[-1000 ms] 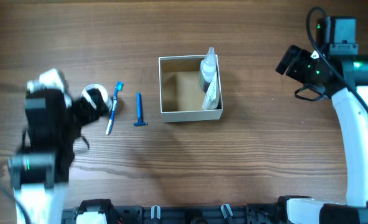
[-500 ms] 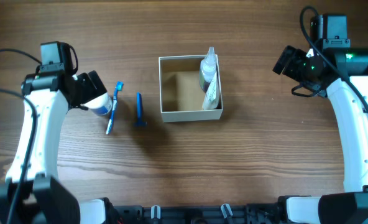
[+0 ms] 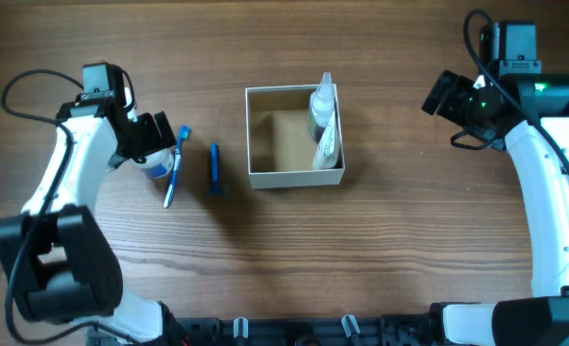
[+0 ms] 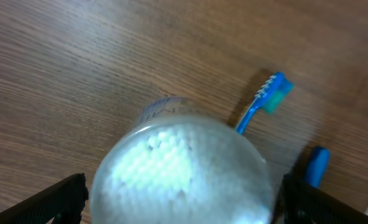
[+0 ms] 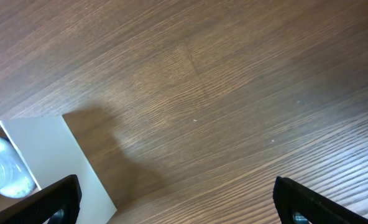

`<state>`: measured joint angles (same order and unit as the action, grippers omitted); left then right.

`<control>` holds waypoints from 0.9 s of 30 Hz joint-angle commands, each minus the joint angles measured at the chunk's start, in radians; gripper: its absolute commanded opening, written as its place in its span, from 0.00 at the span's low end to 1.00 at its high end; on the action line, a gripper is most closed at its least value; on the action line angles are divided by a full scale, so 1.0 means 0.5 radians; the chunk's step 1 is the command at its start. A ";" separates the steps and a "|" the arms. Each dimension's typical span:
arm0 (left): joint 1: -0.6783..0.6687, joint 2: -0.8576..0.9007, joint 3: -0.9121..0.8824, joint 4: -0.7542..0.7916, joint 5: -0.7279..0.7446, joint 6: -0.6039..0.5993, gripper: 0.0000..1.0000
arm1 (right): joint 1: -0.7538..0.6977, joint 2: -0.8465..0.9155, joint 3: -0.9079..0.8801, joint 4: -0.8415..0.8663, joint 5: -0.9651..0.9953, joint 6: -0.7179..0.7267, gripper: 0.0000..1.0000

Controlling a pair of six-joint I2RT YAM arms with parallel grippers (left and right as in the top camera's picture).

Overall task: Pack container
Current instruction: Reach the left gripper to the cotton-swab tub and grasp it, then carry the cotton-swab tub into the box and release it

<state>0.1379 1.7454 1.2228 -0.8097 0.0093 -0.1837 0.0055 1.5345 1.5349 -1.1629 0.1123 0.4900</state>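
White-lidded blue jar (image 4: 184, 168) between fingers of left hand (image 4: 183, 206), lid facing hand. Blue toothbrush (image 3: 175, 168) just beside jar, on hand's right. Blue razor (image 3: 214, 168) further right, apart, on wooden worktop (image 3: 265, 250). Clear bottle (image 3: 320, 104), white tube (image 3: 330, 140) well beyond.

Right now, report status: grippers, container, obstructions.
Left gripper open, straddling jar. Right gripper open over table. Container upright, bottle and tube inside. Toothbrush, razor lie between jar and container.

ARMS: left arm (image 3: 65, 178) and right arm (image 3: 558, 231), smooth white link shells | JOINTS: black housings, black wrist modules | CABLES: black cable (image 3: 20, 77) looped off left arm; black cable (image 3: 474, 34) on right arm | INDICATORS: green light (image 3: 477, 86) on right arm | FINGERS: fingers (image 4: 53, 199) matte black
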 commanded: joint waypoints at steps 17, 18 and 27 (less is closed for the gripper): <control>-0.174 -0.285 0.469 -0.419 0.204 0.039 0.73 | -0.007 0.025 0.010 0.005 -0.011 0.019 1.00; -0.225 -0.332 0.488 -0.426 0.258 0.038 0.73 | -0.007 0.025 0.010 0.005 -0.011 0.019 1.00; -1.090 -0.395 0.500 -0.083 0.224 -0.117 0.77 | -0.007 0.025 0.010 0.005 -0.011 0.018 1.00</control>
<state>-0.3061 1.5089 1.4601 -0.8967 0.1749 -0.2005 0.0055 1.5345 1.5349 -1.1633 0.1123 0.4900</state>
